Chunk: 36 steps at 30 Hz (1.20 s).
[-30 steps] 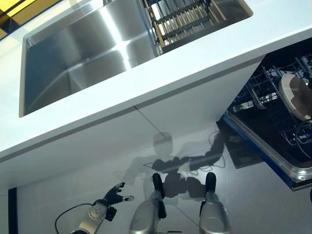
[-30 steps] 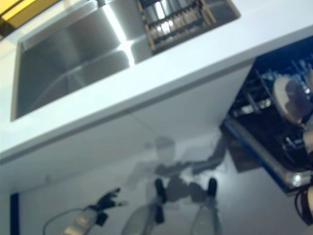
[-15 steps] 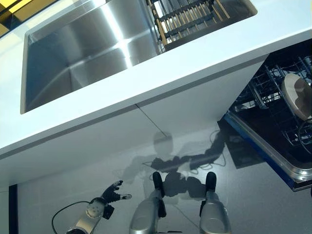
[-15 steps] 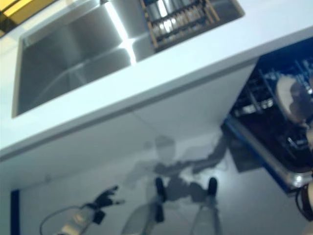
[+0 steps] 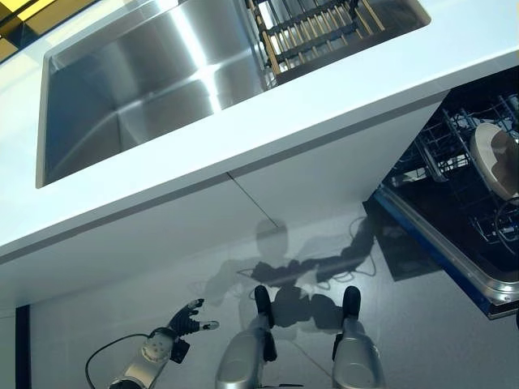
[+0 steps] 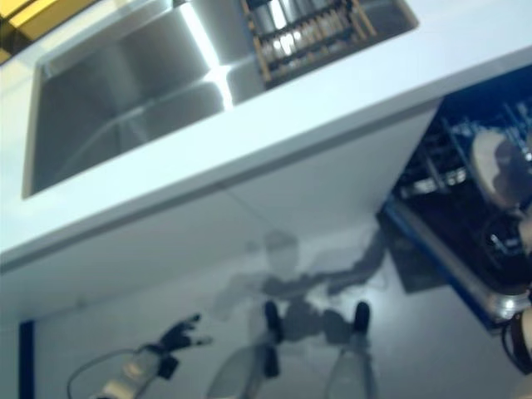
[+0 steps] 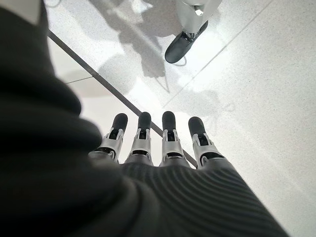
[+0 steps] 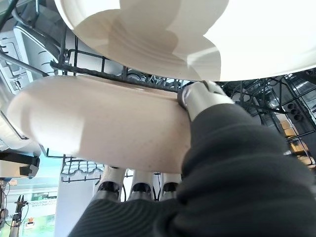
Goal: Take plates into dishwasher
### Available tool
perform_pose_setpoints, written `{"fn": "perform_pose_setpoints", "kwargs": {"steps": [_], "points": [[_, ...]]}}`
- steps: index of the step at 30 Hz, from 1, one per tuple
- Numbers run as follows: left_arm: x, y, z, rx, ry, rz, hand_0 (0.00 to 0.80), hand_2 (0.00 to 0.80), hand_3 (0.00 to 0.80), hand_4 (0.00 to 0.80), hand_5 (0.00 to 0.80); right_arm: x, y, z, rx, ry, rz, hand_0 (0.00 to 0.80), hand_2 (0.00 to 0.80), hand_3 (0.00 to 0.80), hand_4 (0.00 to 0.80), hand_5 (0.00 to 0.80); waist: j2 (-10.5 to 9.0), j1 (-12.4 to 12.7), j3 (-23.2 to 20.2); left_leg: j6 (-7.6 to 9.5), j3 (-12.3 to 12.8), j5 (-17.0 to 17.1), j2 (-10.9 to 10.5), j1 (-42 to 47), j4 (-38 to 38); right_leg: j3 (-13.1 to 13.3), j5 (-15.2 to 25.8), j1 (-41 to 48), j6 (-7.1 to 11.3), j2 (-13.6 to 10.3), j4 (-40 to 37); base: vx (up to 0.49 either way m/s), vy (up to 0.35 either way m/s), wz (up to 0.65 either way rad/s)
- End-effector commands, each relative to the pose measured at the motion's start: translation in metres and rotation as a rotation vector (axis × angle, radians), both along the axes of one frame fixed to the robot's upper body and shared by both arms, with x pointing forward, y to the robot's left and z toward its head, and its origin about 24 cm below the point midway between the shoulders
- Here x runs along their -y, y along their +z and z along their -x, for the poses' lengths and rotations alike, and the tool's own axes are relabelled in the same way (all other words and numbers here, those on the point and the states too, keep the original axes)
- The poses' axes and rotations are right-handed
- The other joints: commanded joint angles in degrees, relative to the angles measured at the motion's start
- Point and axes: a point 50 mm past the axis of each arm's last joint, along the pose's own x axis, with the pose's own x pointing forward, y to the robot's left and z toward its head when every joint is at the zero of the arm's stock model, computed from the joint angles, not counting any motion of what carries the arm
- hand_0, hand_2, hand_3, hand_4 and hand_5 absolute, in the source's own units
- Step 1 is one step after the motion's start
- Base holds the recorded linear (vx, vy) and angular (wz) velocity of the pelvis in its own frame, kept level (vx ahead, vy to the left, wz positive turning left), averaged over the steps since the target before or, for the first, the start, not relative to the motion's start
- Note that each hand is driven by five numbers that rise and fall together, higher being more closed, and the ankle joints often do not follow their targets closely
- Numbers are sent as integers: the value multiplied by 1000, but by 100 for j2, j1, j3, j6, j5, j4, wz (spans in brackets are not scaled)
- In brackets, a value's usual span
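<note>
A beige plate [image 8: 98,123] is pinched in my right hand [image 8: 222,173], thumb [image 8: 200,98] on its upper face and fingers [image 8: 140,190] beneath it. It sits among the wires of the dishwasher rack [image 8: 79,64], just under a white plate [image 8: 148,29]. From the head views, a pale plate [image 5: 493,158] stands in the open dishwasher's rack [image 5: 450,174] at the far right. My left hand [image 5: 188,320] hangs low at the lower left, fingers [image 7: 168,133] straight and empty over the floor.
A white counter [image 5: 308,121] holds a steel sink [image 5: 138,89] and a wooden-framed dish rack [image 5: 312,32] at the top. The dishwasher's lowered door [image 5: 442,247] juts out at the right, beside the counter's end panel.
The whole picture has shifted slightly, so the camera moved. My left hand has stayed in place. Nothing else has visibly changed.
</note>
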Motion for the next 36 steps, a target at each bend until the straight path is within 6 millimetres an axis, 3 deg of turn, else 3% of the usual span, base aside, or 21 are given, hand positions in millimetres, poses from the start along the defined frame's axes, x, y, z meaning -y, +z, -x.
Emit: {"fn": "perform_pose_setpoints", "kwargs": {"steps": [1, 3, 5, 8, 19, 21, 26, 28, 36], "points": [[1, 13, -19, 56, -60, -10, 0, 0, 0, 0, 0, -10, 2, -11, -37, 58, -29, 477, 477, 477, 477, 477, -193, 231, 306, -171, -42, -314, -182, 81, -14, -234, -810, -726, -271, -147, 1133, 0, 0, 0], [2, 13, -19, 56, -62, -10, 0, 0, 0, 0, 0, -10, 3, -11, -33, 56, -30, 411, 411, 411, 411, 411, -199, 234, 310, -170, -37, -311, -178, 77, -14, -237, -802, -732, -268, -147, 1129, 0, 0, 0], [2, 13, -20, 57, -61, -10, 0, 0, 0, 0, 0, -11, 5, -11, -29, 55, -27, 195, 195, 195, 195, 195, -205, 233, 311, -172, -28, -306, -171, 72, -14, -234, -799, -735, -266, -140, 1127, 0, 0, 0], [1, 13, -19, 56, -57, -9, 0, 0, 0, 0, 0, -10, 5, -10, -20, 51, -24, 0, 0, 0, 0, 0, -209, 233, 318, -174, -20, -300, -162, 66, -14, -229, -800, -735, -267, -133, 1128, 0, 0, 0], [0, 14, -20, 58, -49, -7, 0, 0, 0, 0, 0, -14, 8, -12, 1, 58, -17, 0, 0, 0, 0, 0, -236, 223, 325, -168, -2, -293, -158, 48, -14, -230, -789, -728, -256, -128, 1114, 0, 0, 0], [0, 13, -19, 57, -50, -7, 0, 0, 0, 0, 0, -12, 7, -11, 4, 58, -13, 56, 56, 56, 56, 56, -239, 224, 332, -164, -4, -293, -159, 53, -14, -230, -787, -721, -254, -127, 1113, 0, 0, 0], [0, 13, -18, 58, -41, -4, 0, 0, 0, 0, 0, -14, 8, -11, 22, 61, -5, 53, 53, 53, 53, 53, -265, 211, 335, -162, 8, -284, -145, 56, -14, -227, -776, -700, -253, -122, 1099, 0, 0, 0], [-1, 13, -18, 59, -41, -5, 0, 0, 0, 0, 0, -15, 10, -11, 46, 62, 0, 0, 0, 0, 0, 0, -280, 214, 337, -158, -1, -287, -142, 66, -14, -228, -769, -678, -253, -114, 1084, 0, 0, 0], [-2, 10, -14, 53, -27, -8, 0, 0, 0, 0, 0, -23, 34, -6, 276, 83, 70, 0, 0, 0, 0, 0, -456, 119, 299, -154, 72, -312, -92, 160, -14, -206, -740, -560, -225, -58, 1030, 0, 0, 0]]}}
